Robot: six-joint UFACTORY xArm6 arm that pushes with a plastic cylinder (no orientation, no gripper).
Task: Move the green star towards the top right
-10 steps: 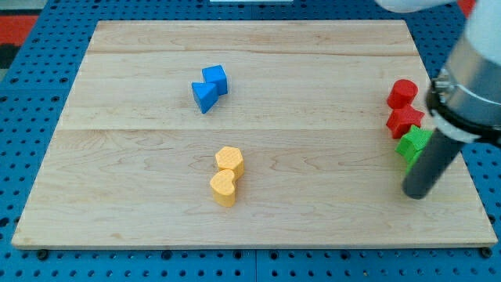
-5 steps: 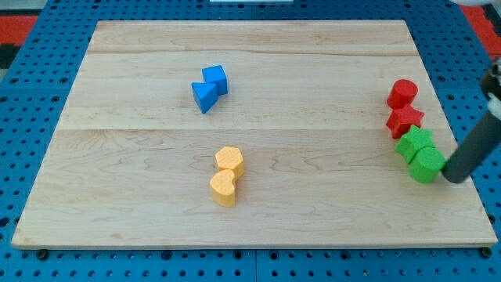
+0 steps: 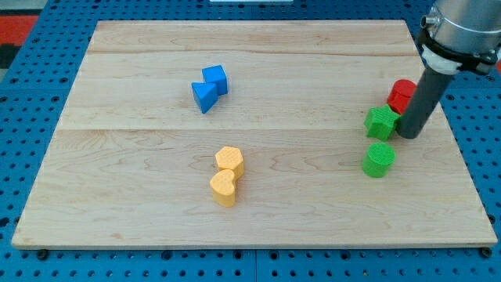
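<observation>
The green star (image 3: 381, 123) lies at the board's right side, a little above the middle. My tip (image 3: 408, 135) stands right beside it on its right, touching or nearly touching it. A green cylinder (image 3: 379, 160) sits just below the star, apart from it. A red block (image 3: 400, 95) shows above and right of the star, partly hidden behind my rod; it is a cylinder.
Two blue blocks (image 3: 209, 86) sit together at the upper middle-left. Two yellow blocks (image 3: 227, 175), the lower one heart-shaped, sit at the lower middle. The wooden board's right edge (image 3: 462, 149) is close to my rod.
My tip swung from the board's right edge up and left. The green star and green cylinder both slid left and separated. One red block is now hidden behind the rod.
</observation>
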